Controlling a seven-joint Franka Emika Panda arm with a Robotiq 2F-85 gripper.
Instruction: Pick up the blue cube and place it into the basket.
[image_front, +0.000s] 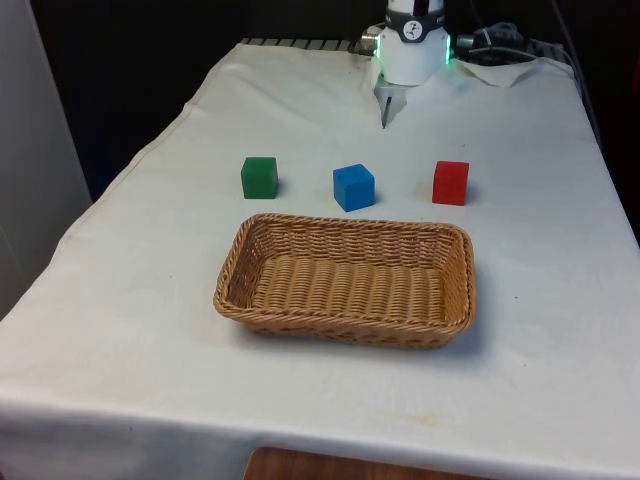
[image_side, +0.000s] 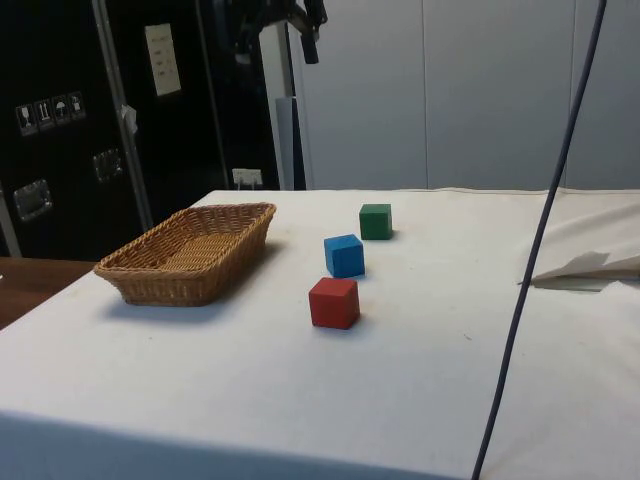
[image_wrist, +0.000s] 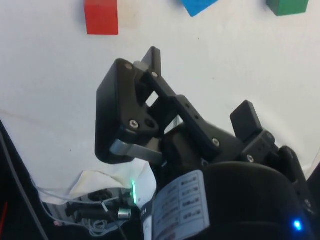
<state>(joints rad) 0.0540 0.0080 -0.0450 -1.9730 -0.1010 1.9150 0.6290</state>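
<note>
The blue cube (image_front: 354, 187) (image_side: 344, 255) rests on the white cloth between a green cube (image_front: 259, 177) (image_side: 376, 221) and a red cube (image_front: 451, 183) (image_side: 333, 302), in a row just behind the wicker basket (image_front: 346, 312) (image_side: 190, 262). The basket holds nothing. In the side view my gripper (image_side: 278, 40) hangs high above the table, well clear of the cubes. Its fingers stand apart, open, with nothing between them. In the wrist view the gripper (image_wrist: 200, 80) shows with the blue cube (image_wrist: 200, 6) far beyond its fingertips.
Cables and crumpled cloth (image_front: 500, 55) lie by the robot's base at the table's far end. A dark cable (image_side: 545, 230) hangs across the side view. Bare cloth surrounds the basket.
</note>
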